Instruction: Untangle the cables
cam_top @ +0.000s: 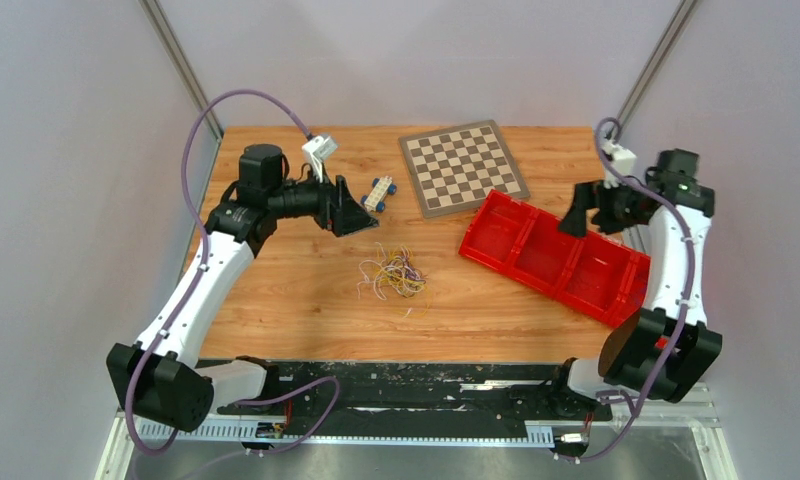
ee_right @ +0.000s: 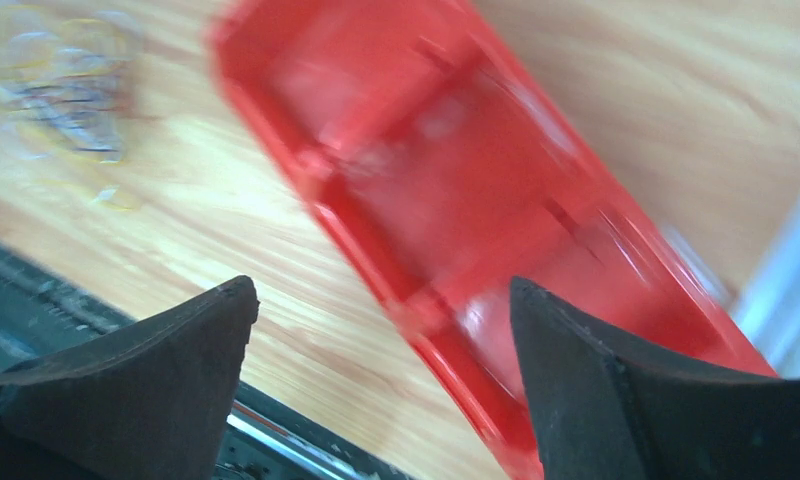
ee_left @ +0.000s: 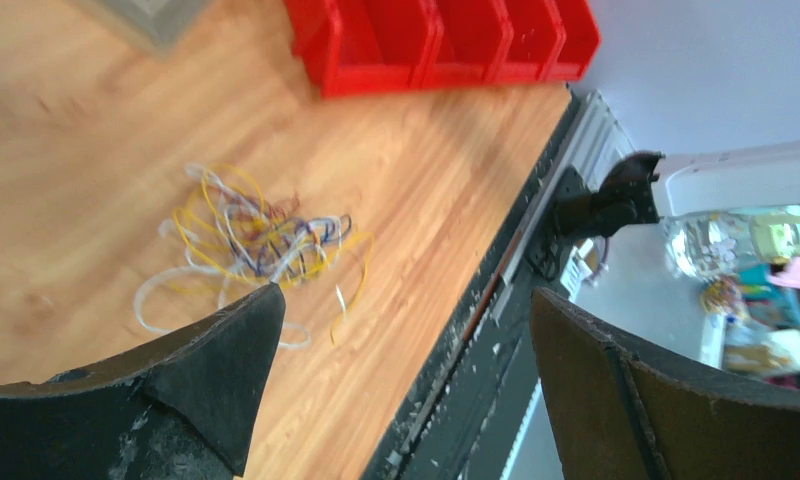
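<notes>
The cables lie bunched on the tabletop, near the left tool, toward the near edge; the right tool is well apart. Both tools gape wide, holding nothing.

From above, we cannot tell the single strands of the cables apart: they are too thin, and where one crosses another is unreadable. In the right wrist view blur smears them into a pale tangle at the upper left corner. The red tray is blurred there too, its dividers soft, its lower end cut off by the picture's edge. In the left wrist view the top edge crops the tray, only a grey corner of the chessboard shows, and the bottom edge cuts off both fingers of the left pincer. The clutter beyond the tabletop is too blurred for us to name.
</notes>
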{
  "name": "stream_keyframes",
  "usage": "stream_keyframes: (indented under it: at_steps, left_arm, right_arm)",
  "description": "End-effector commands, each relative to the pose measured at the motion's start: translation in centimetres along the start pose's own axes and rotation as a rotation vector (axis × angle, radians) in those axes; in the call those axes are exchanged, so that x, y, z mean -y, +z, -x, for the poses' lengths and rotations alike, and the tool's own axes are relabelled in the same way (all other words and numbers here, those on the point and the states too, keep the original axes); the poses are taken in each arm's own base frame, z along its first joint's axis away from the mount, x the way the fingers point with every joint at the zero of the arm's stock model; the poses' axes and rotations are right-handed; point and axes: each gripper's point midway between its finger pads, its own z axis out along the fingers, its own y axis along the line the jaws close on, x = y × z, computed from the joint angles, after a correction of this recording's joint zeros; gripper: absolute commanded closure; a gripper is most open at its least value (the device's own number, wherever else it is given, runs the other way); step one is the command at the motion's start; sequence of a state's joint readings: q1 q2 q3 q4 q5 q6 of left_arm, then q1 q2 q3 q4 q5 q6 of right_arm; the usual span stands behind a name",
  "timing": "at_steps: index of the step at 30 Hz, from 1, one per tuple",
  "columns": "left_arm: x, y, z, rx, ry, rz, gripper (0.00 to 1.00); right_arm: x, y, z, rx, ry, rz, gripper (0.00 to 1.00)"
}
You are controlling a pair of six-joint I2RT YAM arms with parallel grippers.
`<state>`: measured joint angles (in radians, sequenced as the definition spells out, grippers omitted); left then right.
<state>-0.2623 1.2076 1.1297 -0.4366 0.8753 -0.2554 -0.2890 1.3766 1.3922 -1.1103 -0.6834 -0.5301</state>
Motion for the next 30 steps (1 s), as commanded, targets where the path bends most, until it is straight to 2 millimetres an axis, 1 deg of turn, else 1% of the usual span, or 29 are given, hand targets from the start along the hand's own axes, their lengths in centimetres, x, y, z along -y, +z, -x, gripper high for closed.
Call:
stream_keyframes:
  at_steps: [1, 2, 3, 4, 5, 6, 7, 8, 9, 10, 11, 12, 13, 15, 16, 18, 19, 20, 22, 23, 25, 27, 30]
  left_arm:
    - [-0.7, 0.7, -4.9, -0.056, -0.082, -0.067, 0.0]
    - [-1.0, 0.9, -5.3, -0.059, -0.091, -0.075, 0.02]
    - [-1.7, 1.5, -6.1, -0.068, -0.1, -0.078, 0.05]
    - [-2.1, 1.7, -6.4, -0.077, -0.095, -0.082, 0.1]
    - [-3.0, 2.3, -7.2, -0.098, -0.12, -0.077, 0.18]
    - [-3.5, 2.6, -7.6, -0.112, -0.12, -0.076, 0.22]
    - [-4.3, 3.1, -8.3, -0.136, -0.147, -0.073, 0.29]
    - [-4.7, 3.4, -8.8, -0.15, -0.159, -0.076, 0.32]
    - [-5.4, 3.9, -9.4, -0.166, -0.182, -0.076, 0.37]
    - [-5.9, 4.2, -10.1, -0.177, -0.206, -0.067, 0.39]
    - [-6.8, 4.6, -10.5, -0.182, -0.226, -0.056, 0.43]
    - [-7.3, 4.8, -10.7, -0.184, -0.25, -0.042, 0.46]
    - [-8.1, 5.0, -10.8, -0.178, -0.266, -0.03, 0.5]
    - [-9.8, 5.0, -10.8, -0.166, -0.309, 0.018, 0.54]
    - [-10.6, 5.0, -10.7, -0.159, -0.324, 0.056, 0.55]
    - [-12.7, 4.6, -11.0, -0.15, -0.376, 0.134, 0.56]
    - [-13.5, 4.6, -11.4, -0.154, -0.398, 0.165, 0.54]
    - [-14.6, 4.3, -11.8, -0.146, -0.429, 0.225, 0.53]
    - [-15.9, 4.2, -12.5, -0.14, -0.473, 0.286, 0.43]
    - [-16.4, 4.3, -12.9, -0.146, -0.491, 0.301, 0.37]
    - [-17.0, 4.5, -13.6, -0.146, -0.536, 0.318, 0.34]
    - [-17.2, 5.0, -14.1, -0.151, -0.576, 0.31, 0.34]
    - [-17.7, 5.6, -15.3, -0.167, -0.648, 0.313, 0.36]
  right_arm:
    - [-12.0, 4.2, 2.2, 0.047, -0.162, 0.338, 0.0]
    - [-13.4, 5.5, 1.9, 0.038, -0.17, 0.375, 0.0]
    - [-15.0, 6.8, 1.5, 0.024, -0.187, 0.416, 0.0]
    - [-16.2, 8.0, 1.0, 0.009, -0.2, 0.453, 0.0]
    - [-17.4, 9.1, 0.3, -0.014, -0.214, 0.489, 0.0]
    - [-18.3, 10.2, -0.4, -0.038, -0.226, 0.518, 0.01]
    - [-19.0, 11.3, -1.2, -0.063, -0.236, 0.545, 0.02]
    - [-19.8, 12.3, -2.0, -0.089, -0.246, 0.573, 0.03]
    - [-20.4, 13.5, -2.7, -0.113, -0.249, 0.596, 0.04]
    - [-20.8, 14.9, -3.5, -0.146, -0.243, 0.616, 0.05]
    - [-21.3, 16.0, -4.0, -0.165, -0.238, 0.63, 0.07]
    - [-21.6, 17.1, -4.5, -0.185, -0.226, 0.639, 0.09]
    - [-21.9, 18.0, -4.6, -0.195, -0.218, 0.646, 0.1]
    - [-21.9, 19.8, -5.2, -0.214, -0.197, 0.64, 0.11]
    - [-21.9, 20.6, -5.4, -0.218, -0.188, 0.625, 0.11]
    - [-21.9, 21.9, -6.1, -0.231, -0.173, 0.608, 0.11]
    - [-21.9, 22.4, -6.6, -0.242, -0.174, 0.597, 0.11]
    - [-22.0, 22.8, -7.0, -0.25, -0.184, 0.594, 0.11]
    - [-21.8, 23.3, -7.5, -0.257, -0.197, 0.579, 0.11]
    - [-21.7, 23.5, -7.5, -0.256, -0.201, 0.569, 0.11]
    - [-21.6, 23.9, -7.7, -0.262, -0.201, 0.56, 0.11]
    - [-21.5, 24.3, -8.0, -0.264, -0.203, 0.551, 0.13]
    - [-21.8, 24.6, -8.4, -0.27, -0.211, 0.538, 0.14]
